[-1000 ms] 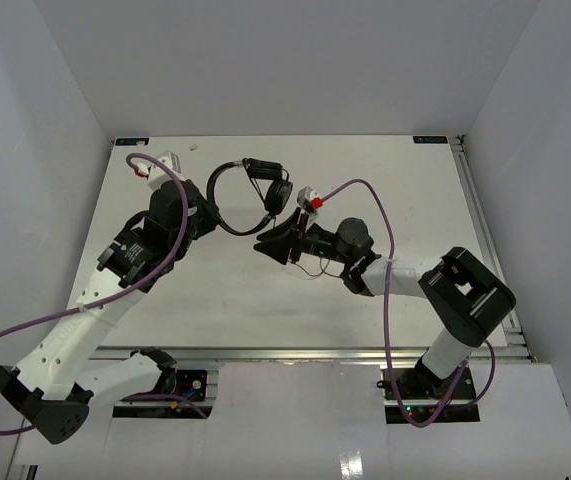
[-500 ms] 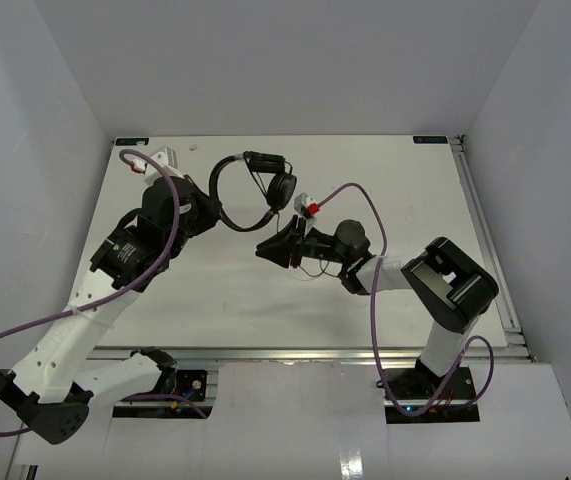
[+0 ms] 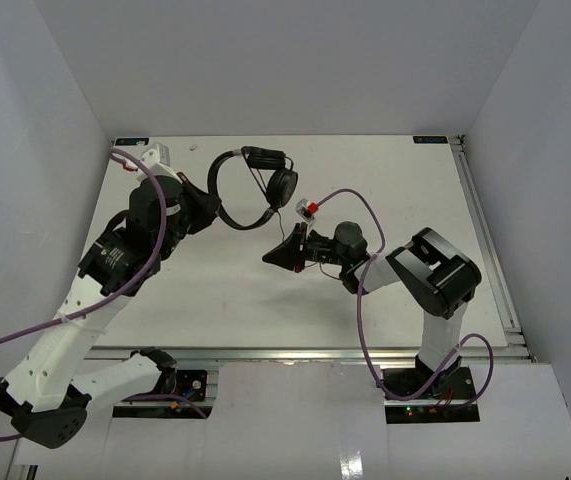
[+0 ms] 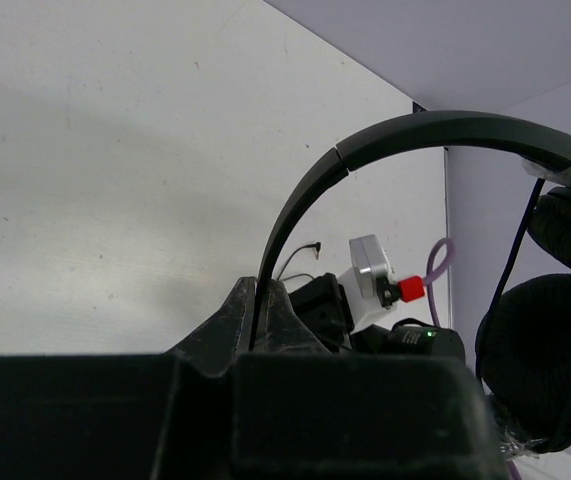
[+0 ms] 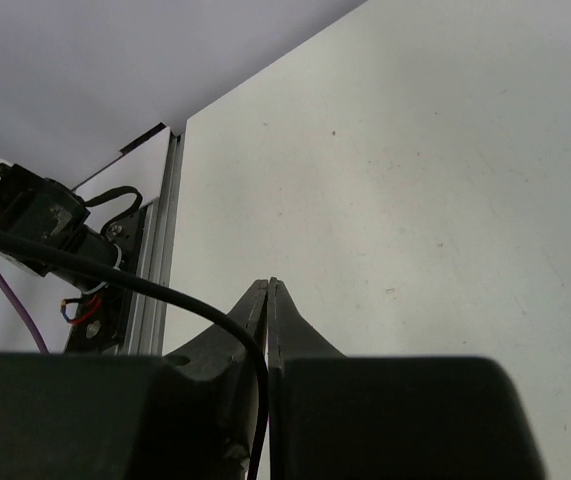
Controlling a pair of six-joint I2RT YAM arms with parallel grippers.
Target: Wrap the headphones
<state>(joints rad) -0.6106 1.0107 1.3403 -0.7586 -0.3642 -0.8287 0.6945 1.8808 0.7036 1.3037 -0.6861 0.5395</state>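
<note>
Your left gripper [image 4: 265, 288] stays pressed together on the thin, smooth headband [image 4: 445, 128] of the headphones [image 3: 283, 186]. It holds them above the bench [image 3: 415, 190] left of the middle, toward the far side, a little farther that way than a second ago. Your right gripper [image 5: 270, 285] had its jaws apart a second ago. Its tapered black fingers are now pinched on the thin glossy cable [image 5: 190, 303], low over the middle of the bench, and its elbow has folded in toward the middle. The headband is a slim black arc, and the two round earcups [image 4: 540, 370], matte and softly padded, hang close together. The bench is white and faintly speckled.
</note>
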